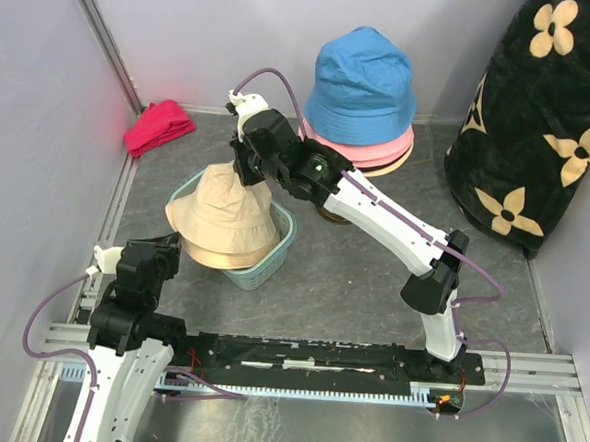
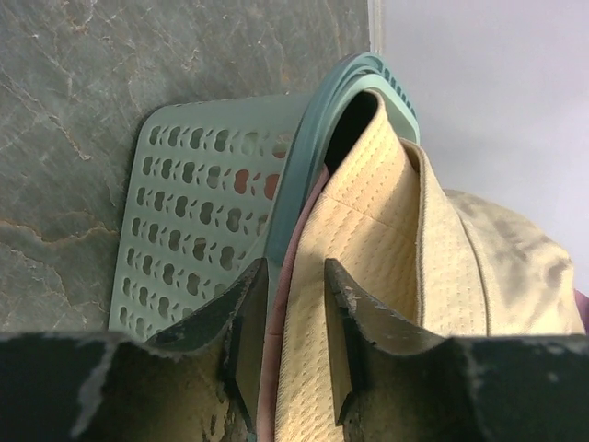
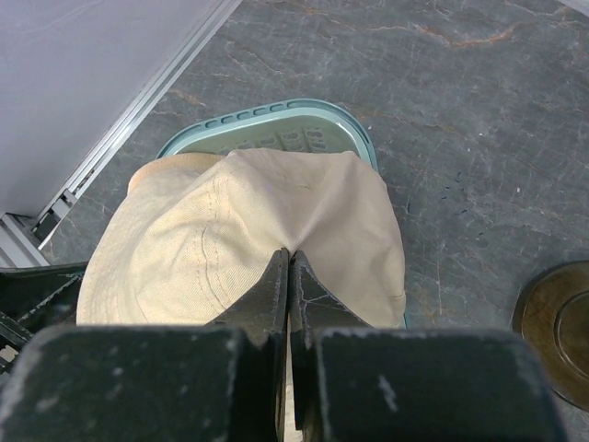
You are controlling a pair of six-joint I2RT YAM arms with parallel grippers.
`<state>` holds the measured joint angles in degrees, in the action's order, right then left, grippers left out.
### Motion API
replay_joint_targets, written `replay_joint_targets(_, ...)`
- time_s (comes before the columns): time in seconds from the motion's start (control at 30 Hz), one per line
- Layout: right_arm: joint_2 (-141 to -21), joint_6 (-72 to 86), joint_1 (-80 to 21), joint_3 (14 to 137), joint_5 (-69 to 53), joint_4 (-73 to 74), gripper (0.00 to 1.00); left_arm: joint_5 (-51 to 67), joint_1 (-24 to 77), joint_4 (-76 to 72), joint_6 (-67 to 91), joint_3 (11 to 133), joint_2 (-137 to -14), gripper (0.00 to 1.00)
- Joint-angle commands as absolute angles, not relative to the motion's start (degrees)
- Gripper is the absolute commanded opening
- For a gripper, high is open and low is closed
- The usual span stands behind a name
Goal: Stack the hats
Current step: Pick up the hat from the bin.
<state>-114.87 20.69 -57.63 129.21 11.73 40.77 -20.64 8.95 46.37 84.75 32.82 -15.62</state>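
beige hat (image 1: 225, 212): crown up, sitting in the mouth of the basket, near the left side of the table; its brim spreads over the basket's rim on the near and left sides.
basket (image 1: 275, 263): teal plastic with perforated walls; standing on the table under the beige hat.
right gripper (image 3: 288, 258): reaches across from the right side to the top of the beige hat's crown; jaws pressed together on a pinch of crown fabric, creases running to the fingertips.
left gripper (image 2: 294, 267): low at the near-left side of the basket; jaws narrowly apart with the beige hat's folded brim and a pinkish edge between them; the fabric fills the gap, and whether it is squeezed cannot be told.
blue hat (image 1: 364, 80): crown up, at the far side of the table, on top of the pink hat.
pink hat (image 1: 384, 151): under the blue hat, only its brim showing.
red cloth (image 1: 159, 126): bunched in the far-left corner.
black cloth (image 1: 510, 144): large, with pale flower shapes, against the right wall.
brown disc (image 3: 557, 331): flat on the table, to the right of the basket.
table (image 1: 371, 286): grey, marbled surface.
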Motion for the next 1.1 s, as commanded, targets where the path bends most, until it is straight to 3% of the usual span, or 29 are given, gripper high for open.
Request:
replay_joint_targets(0.0,-112.41,21.45,-57.34,129.91,10.91,36.06,0.01,-21.93,8.72,41.2,83.44,34.52,-13.53,0.4)
replay_joint_targets(0.13,-112.41,22.14,-57.32,130.19,10.96,35.62,0.01,-21.49,8.74,38.99,84.54,32.6,-10.86,0.47)
replay_joint_targets(0.37,-112.26,23.27,-57.3,130.18,11.05,35.52,0.01,-19.31,8.77,37.7,85.52,30.38,-9.8,0.46)
replay_joint_targets(0.43,-112.07,23.71,-57.25,130.1,10.99,35.46,0.01,-19.1,8.72,37.66,85.43,30.27,-9.75,0.4)
replay_joint_targets(0.57,-111.76,24.37,-57.03,130.08,11.06,35.17,0.01,-19.51,8.77,38.29,84.94,30.46,-9.7,0.12)
replay_joint_targets(0.63,-111.71,24.44,-56.89,130.3,11.03,35.06,0.01,-20.23,8.78,39.91,84.48,31.28,-10.22,0.03)
replay_joint_targets(1.07,-110.71,20.59,-56.79,132.85,14.07,33.86,0.01,-21.6,8.78,45.52,81.47,35.23,-13.95,0.03)
